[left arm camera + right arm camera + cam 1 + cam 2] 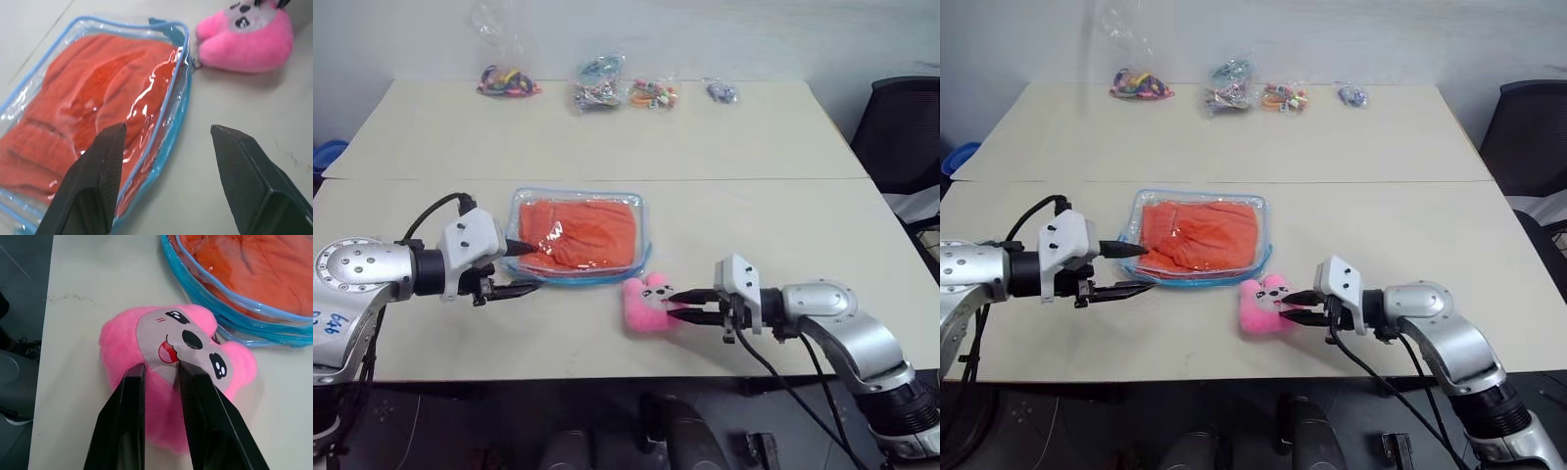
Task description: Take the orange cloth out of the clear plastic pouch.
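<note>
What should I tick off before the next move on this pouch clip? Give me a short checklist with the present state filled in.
1. Orange cloth still inside the clear plastic pouch: ok, nothing pulled out yet.
2. Left tool open at the pouch's near left edge: ok; one finger over the pouch, the other beside it.
3. Left tool gripping the pouch: not ok, its fingers stand apart with nothing pinched.
4. Right tool on the pink plush charm: ok, fingers pressed into the plush face.
5. Zipper open enough for the cloth to come out: cannot tell.
6. Small bags of trinkets far from the work area: ok, at the table's far edge.
</note>
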Available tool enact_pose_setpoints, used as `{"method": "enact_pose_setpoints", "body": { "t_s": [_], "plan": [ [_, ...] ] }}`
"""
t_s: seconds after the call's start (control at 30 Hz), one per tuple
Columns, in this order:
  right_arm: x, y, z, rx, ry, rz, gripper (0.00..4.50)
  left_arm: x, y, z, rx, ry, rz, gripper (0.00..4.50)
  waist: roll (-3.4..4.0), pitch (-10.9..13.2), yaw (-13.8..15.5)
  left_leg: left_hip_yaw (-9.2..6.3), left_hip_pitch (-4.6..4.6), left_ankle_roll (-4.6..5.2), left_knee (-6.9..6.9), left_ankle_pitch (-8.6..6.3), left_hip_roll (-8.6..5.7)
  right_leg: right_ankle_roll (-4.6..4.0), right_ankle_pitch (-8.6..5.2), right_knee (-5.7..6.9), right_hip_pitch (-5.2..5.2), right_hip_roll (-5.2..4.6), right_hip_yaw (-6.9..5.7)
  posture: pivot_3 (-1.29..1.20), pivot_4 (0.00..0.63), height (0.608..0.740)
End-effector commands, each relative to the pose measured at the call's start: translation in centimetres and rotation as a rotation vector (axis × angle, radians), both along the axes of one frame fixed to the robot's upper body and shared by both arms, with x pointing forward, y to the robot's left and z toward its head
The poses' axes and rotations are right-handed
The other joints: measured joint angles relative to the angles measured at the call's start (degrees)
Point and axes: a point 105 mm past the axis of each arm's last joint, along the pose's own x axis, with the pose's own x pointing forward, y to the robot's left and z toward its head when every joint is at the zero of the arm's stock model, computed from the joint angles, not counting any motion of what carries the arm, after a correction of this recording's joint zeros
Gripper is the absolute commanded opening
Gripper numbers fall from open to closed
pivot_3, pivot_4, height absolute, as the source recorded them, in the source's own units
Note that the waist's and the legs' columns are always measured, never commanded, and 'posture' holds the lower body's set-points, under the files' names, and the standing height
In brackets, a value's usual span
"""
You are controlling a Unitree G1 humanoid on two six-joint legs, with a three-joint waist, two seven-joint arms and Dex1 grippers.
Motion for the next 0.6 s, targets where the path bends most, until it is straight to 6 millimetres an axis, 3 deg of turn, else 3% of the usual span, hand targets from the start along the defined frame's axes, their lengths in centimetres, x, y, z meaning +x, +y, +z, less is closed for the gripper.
{"method": "enact_pose_setpoints", "body": {
  "t_s": [0.03, 0.13, 0.3, 0.47, 0.53, 0.6],
  "plan": [
    [0.7, 0.1, -0.5, 0.001, -0.007, -0.018, 0.7, 0.1, -0.5, 0.7, 0.008, -0.04, -0.02, 2.93, 0.0, 0.0, 0.0, 0.0, 0.0, 0.0, 0.0, 0.0, 0.0, 0.0, 0.0, 0.0, 0.0, 0.0, 0.0, 0.0, 0.15, 0.74],
    [0.7, 0.1, -0.4, 0.006, -0.016, -0.012, 0.04, 0.1, -0.5, 0.4, 0.023, -0.044, -0.026, 2.93, 0.0, 0.0, 0.0, 0.01, 0.01, -0.01, 0.0, 0.01, 0.0, 0.0, 0.0, 0.02, 0.0, 0.0, 0.0, 0.0, 0.15, 0.74],
    [0.3, 0.4, 0.6, 0.026, -0.038, 0.023, 0.04, 0.2, -0.5, 0.4, 0.02, -0.05, -0.028, 2.93, 0.0, 0.0, 0.0, 0.01, 0.01, -0.01, 0.0, 0.01, 0.0, 0.0, 0.0, 0.01, 0.0, -0.01, 0.01, 0.0, 0.15, 0.74],
    [-0.1, 3.5, 4.1, 0.181, 0.017, 0.1, 0.04, 0.3, -0.9, 0.7, -0.004, -0.05, -0.038, 2.93, 0.0, 0.0, -0.2, 0.01, 0.01, -0.03, 0.0, 0.02, 0.01, 0.0, 0.0, 0.04, -0.01, 0.0, 0.01, 0.0, 0.15, 0.74],
    [0.1, 4.9, 4.1, 0.198, 0.072, 0.121, 0.04, 0.3, -1.1, 0.8, -0.003, -0.052, -0.047, 2.93, 0.0, 0.0, -0.1, 0.01, 0.02, -0.1, 0.0, 0.06, 0.02, -0.02, 0.0, 0.09, -0.03, 0.01, 0.03, 0.0, 0.15, 0.74],
    [0.2, 6.0, 3.0, 0.154, 0.108, 0.137, 0.04, 0.4, -1.4, 0.7, 0.004, -0.055, -0.059, 2.93, 0.0, 0.0, 0.0, -0.04, 0.02, -0.13, 0.0, 0.07, 0.03, -0.07, -0.03, 0.17, -0.04, 0.01, 0.0, 0.0, 0.15, 0.74]
  ]
}}
